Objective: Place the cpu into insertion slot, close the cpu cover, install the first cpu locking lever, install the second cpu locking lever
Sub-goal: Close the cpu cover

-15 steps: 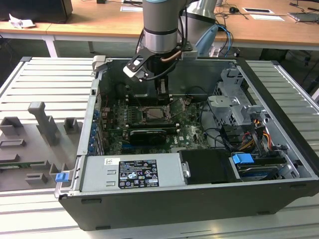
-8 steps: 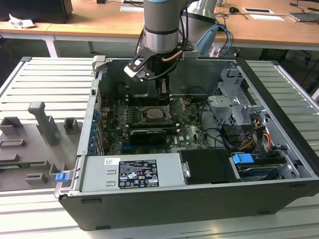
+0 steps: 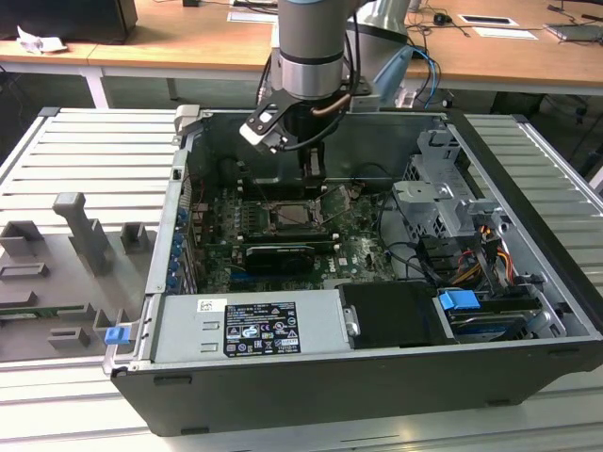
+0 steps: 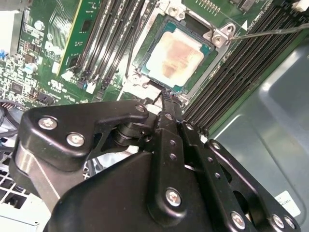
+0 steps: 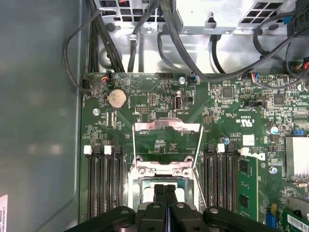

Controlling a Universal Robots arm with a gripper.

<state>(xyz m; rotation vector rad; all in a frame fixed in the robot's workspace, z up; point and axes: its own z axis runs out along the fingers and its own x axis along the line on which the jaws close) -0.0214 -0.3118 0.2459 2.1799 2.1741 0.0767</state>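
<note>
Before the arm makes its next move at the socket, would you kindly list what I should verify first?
1. cpu seated in the insertion slot: ok; it lies flat within the frame in the second wrist view.
2. cpu cover closed: not ok; it is swung open, away from the slot.
3. locking lever latched: not ok; the thin rod juts free past the frame's corner. The other lever: cannot tell.
4. gripper empty: ok; its fingers are shut together with nothing between them, just over the cpu's edge.
5. cables clear of the slot: ok; they run beyond the board's edge.
</note>
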